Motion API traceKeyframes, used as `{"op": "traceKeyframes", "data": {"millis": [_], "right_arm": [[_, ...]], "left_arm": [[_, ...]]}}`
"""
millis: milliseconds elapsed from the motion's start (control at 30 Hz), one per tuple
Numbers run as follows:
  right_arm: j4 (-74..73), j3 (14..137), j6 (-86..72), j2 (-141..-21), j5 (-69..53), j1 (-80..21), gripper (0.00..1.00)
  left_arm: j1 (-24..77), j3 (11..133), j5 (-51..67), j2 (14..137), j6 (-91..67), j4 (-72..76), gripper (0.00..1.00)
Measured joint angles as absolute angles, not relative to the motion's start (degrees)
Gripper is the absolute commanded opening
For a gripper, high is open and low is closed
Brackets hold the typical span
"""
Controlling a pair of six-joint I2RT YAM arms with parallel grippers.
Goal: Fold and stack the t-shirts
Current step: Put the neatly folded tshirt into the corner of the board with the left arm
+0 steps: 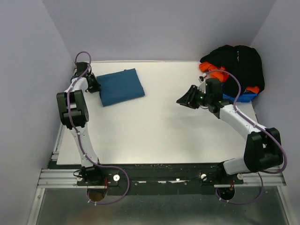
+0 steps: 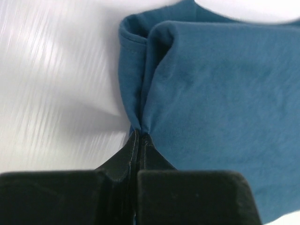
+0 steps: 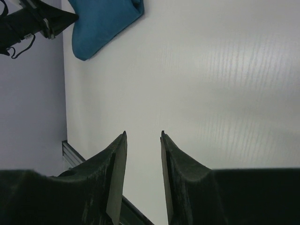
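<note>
**Left gripper pinching the teal shirt, right gripper hanging apart**

The teal shirt (image 1: 121,86) is lying folded into a rough rectangle on the far left part of the table (image 1: 164,136). The left gripper (image 1: 97,87) is reaching in at the shirt's left edge. Its jaws are pressing together on a bunched fold of the cloth there, and creases are running out from the pinch. The rest of the shirt is resting flat on the table.

The right gripper (image 1: 181,100) is hovering over the middle-right of the table, pointing left toward the teal shirt and well apart from it. Its jaws are standing apart, with bare tabletop showing through the gap.

In the far right corner a black shirt (image 1: 239,61) is sitting in a heap with an orange shirt (image 1: 213,73) poking out at its left side. A strip of a blue bin (image 1: 243,97) is showing under the heap's near edge, just behind the right arm.
</note>
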State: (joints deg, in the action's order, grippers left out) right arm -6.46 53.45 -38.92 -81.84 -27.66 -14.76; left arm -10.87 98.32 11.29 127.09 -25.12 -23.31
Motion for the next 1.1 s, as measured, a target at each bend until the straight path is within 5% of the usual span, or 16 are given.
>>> {"op": "traceKeyframes", "data": {"millis": [433,500,600,667,733,1000,1100], "right_arm": [[-5.78,53.28,-38.98,-81.67,-28.14,-20.62,0.42],[-6.11,53.28,-38.89,-81.28,-27.68,-20.86,0.43],[-6.17,53.23,-38.59,-80.42,-26.94,-21.06,0.43],[-6.22,53.21,-38.3,-80.03,-26.46,-21.06,0.43],[-6.37,53.23,-37.95,-79.85,-26.02,-21.06,0.43],[-7.31,53.21,-36.97,-79.81,-24.27,-21.06,0.52],[-7.46,53.15,-36.25,-79.72,-23.22,-21.06,0.8]], "left_arm": [[-19.62,79.99,-0.99,111.59,-24.6,-24.6,0.0],[-20.67,79.96,-2.83,111.44,-24.56,-24.56,0.2],[-21.17,79.96,-4.25,111.44,-24.4,-24.56,0.26],[-21.28,79.96,-4.45,111.33,-24.49,-24.43,0.63],[-21.26,79.96,-4.91,111.04,-24.67,-24.36,0.81],[-20.18,74.3,-5.74,101.19,-27.53,-20.86,0.87],[-16.95,71.55,-5.91,95.42,-29.23,-18.96,0.89]]}}
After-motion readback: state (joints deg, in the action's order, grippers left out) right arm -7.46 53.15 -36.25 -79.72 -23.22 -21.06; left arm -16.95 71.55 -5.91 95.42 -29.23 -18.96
